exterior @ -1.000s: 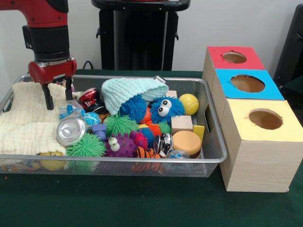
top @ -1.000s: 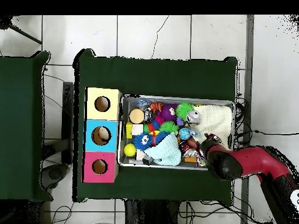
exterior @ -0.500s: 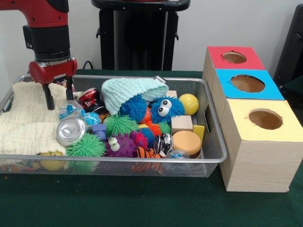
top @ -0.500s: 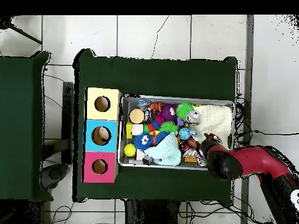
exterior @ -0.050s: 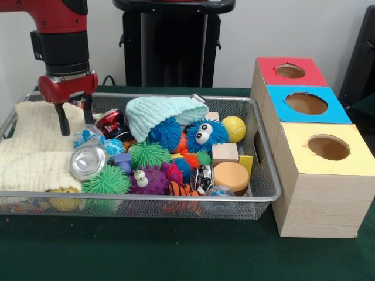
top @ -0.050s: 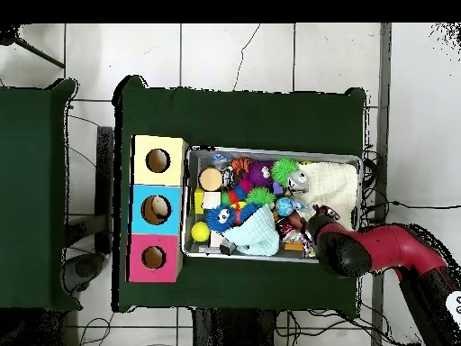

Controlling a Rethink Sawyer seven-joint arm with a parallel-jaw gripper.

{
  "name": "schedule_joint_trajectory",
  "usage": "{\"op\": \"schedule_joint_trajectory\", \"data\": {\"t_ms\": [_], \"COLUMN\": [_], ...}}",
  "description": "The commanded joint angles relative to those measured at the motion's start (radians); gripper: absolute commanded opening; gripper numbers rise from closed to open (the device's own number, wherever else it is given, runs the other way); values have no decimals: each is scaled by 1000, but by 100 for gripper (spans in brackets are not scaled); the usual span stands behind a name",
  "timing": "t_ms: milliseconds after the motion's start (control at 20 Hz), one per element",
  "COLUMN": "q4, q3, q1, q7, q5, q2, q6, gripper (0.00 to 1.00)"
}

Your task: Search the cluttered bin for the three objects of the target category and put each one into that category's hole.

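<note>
- The wire bin [exterior @ -0.050s: 266,193] spans most of the table and is packed with mixed clutter; the three-hole box [exterior @ -0.050s: 310,146] stands just beside one end, with red, blue and yellow tops, each with a round hole.
- A cream knitted cloth [exterior @ -0.050s: 32,149] covers the bin's end away from the box, and a mint knitted cloth [exterior @ -0.050s: 158,114] is heaped over the toys in the middle; both may hide things, so lifting or nudging them aside looks worthwhile.
- The gripper [exterior @ -0.050s: 73,120] hangs over the cream cloth's edge, its two dark fingers apart and holding nothing, tips close above a red can [exterior @ -0.050s: 109,119] and a crumpled blue wrapper [exterior @ -0.050s: 88,137].
- The target category is not shown, so its three things cannot be singled out; candidates sit close together: a silver can [exterior @ -0.050s: 88,162], spiky green ball [exterior @ -0.050s: 105,181], blue fuzzy ball with eyes [exterior @ -0.050s: 205,134], wooden block [exterior @ -0.050s: 225,153], yellow tennis ball [exterior @ -0.050s: 234,129].
- To do this well: descend straight, straddle one item only, and avoid snagging cloth.
</note>
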Motion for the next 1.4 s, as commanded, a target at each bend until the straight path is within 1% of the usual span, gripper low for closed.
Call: {"op": "schedule_joint_trajectory", "data": {"t_ms": [50,200,350,750,1150,1400], "q4": [43,48,51,47,50,52], "q3": [10,3,2,-12,-8,10], "q1": [40,59,61,82,65,46], "q7": [-185,-162,-165,-147,-174,-203], "q5": [8,8,13,-3,0,11], "q2": [-20,-34,-41,-35,-31,-21], "q6": [75,75,77,60,61,62], "gripper": [100,100,100,100,100,100]}}
